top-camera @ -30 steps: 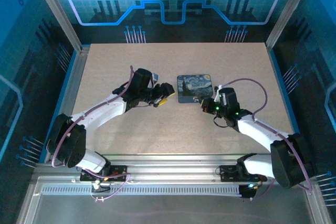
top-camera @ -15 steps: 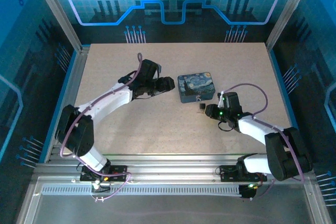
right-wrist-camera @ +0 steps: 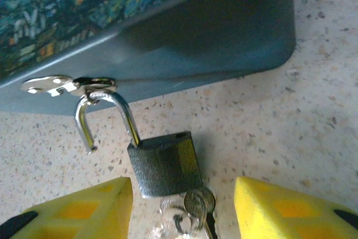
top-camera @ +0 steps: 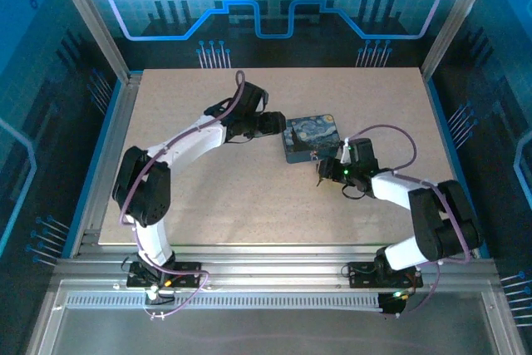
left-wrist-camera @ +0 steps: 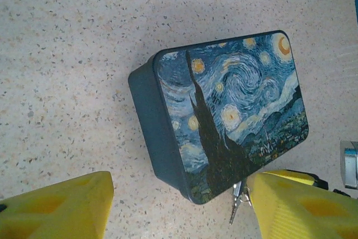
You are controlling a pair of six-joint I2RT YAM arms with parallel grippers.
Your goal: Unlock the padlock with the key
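The padlock (right-wrist-camera: 165, 163) is a small black body lying on the table against the front wall of the dark blue swirl-patterned tin (right-wrist-camera: 168, 43). Its silvery shackle (right-wrist-camera: 103, 116) hangs in the tin's hasp with one leg out of the body. The key (right-wrist-camera: 198, 201) sits at the padlock's bottom on a small ring. My right gripper (right-wrist-camera: 183, 190) (top-camera: 324, 174) is open, one yellow finger on each side of the padlock. My left gripper (left-wrist-camera: 180, 180) (top-camera: 273, 125) is open at the tin's (left-wrist-camera: 224, 110) (top-camera: 312, 137) left corner, holding nothing. The padlock's open shackle hangs beside its right finger.
The tin stands right of the middle of the speckled beige table (top-camera: 208, 197). Aluminium rails (top-camera: 116, 139) and blue-lit walls frame the table on all sides. Open table lies in front of and behind the tin.
My left gripper has turned and moved a little toward the back, still beside the tin's left side. The tin has shifted slightly right. My right gripper stayed by the padlock.
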